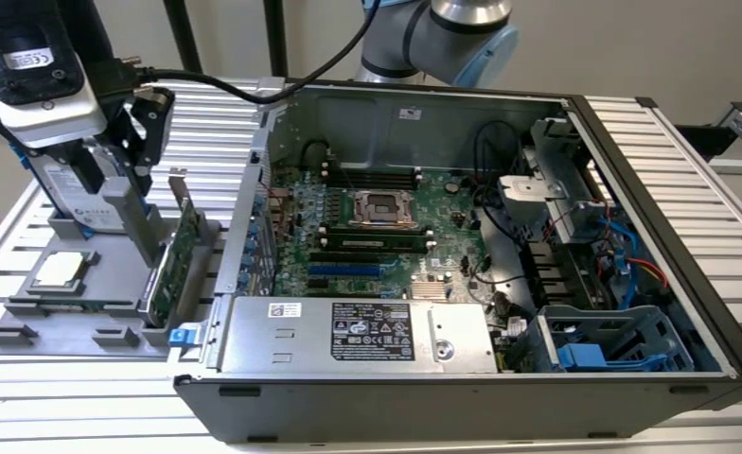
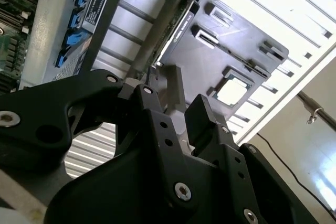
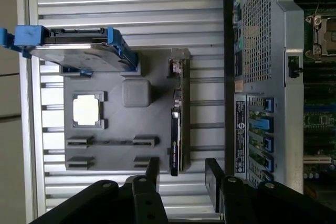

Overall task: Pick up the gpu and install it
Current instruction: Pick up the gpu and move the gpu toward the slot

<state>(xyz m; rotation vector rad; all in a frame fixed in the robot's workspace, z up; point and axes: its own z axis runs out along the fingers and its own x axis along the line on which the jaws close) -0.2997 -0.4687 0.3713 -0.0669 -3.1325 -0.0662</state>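
The gpu (image 1: 175, 255) stands on its long edge in a slot of the grey holder (image 1: 80, 317), on the exterior view's left, beside the open computer case (image 1: 472, 397). Its green board faces outward and its silver bracket points up. My gripper (image 1: 116, 156) hangs above the holder, open and holding nothing. In the first wrist view the gpu (image 3: 177, 129) appears edge-on, and its line runs into the gap between the two black fingers (image 3: 153, 170) of the gripper (image 3: 182, 174). The second wrist view has the gpu (image 2: 173, 30) beyond the gripper (image 2: 178, 100).
A silver hard drive with blue rails (image 1: 75, 199) and a square CPU chip (image 1: 61, 270) share the holder, with a grey post (image 3: 136, 92) beside them. Inside the case lie the motherboard (image 1: 371, 227) with its blue slots (image 1: 345, 270), the power supply (image 1: 359, 331) and cables (image 1: 624, 246).
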